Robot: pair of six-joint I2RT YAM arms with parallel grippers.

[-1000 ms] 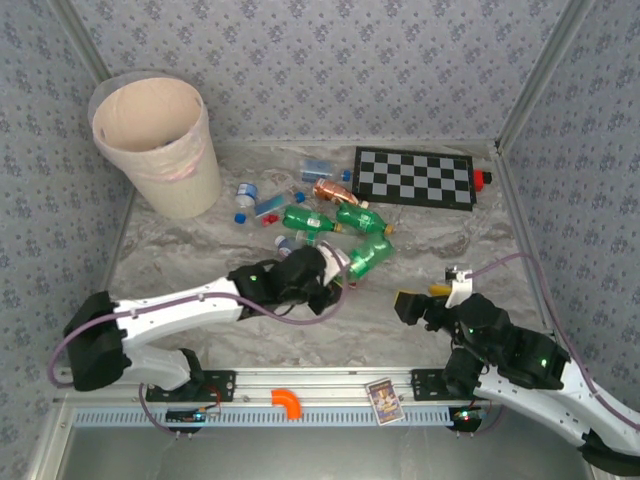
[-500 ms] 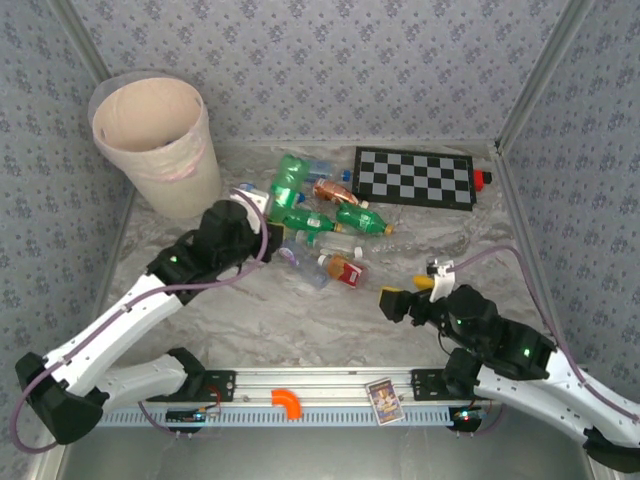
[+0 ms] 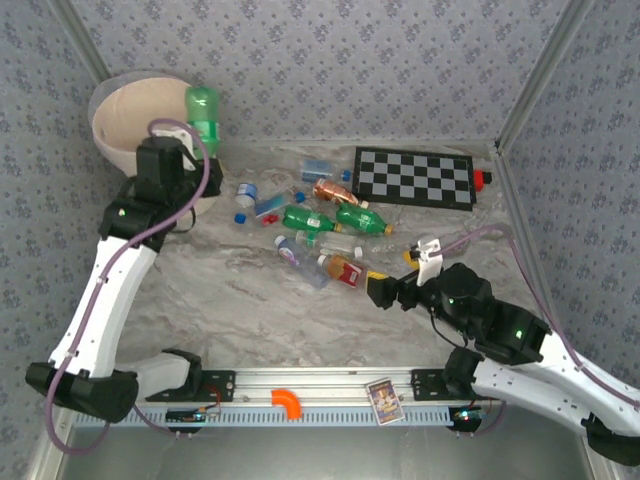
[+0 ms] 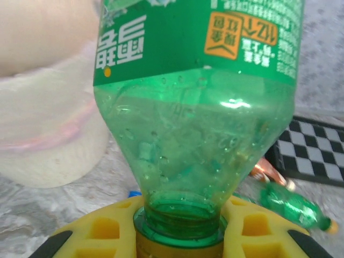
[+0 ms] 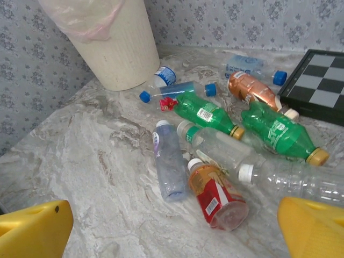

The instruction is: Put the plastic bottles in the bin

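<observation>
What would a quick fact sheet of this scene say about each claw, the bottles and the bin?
Left claw: shut on the neck of a green bottle, held up next to the bin
Right claw: open, empty, raised well over the table near a red-labelled bottle
Loose bottles: lying scattered between bin and checkerboard
Bin: far left corner, clear plastic liner

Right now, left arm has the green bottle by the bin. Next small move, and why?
Probably shift the left gripper further over the bin opening before releasing. It is shut on the neck of the green bottle, and from above the bottle sits at the bin's rim, so a drop here could clip the edge.
</observation>
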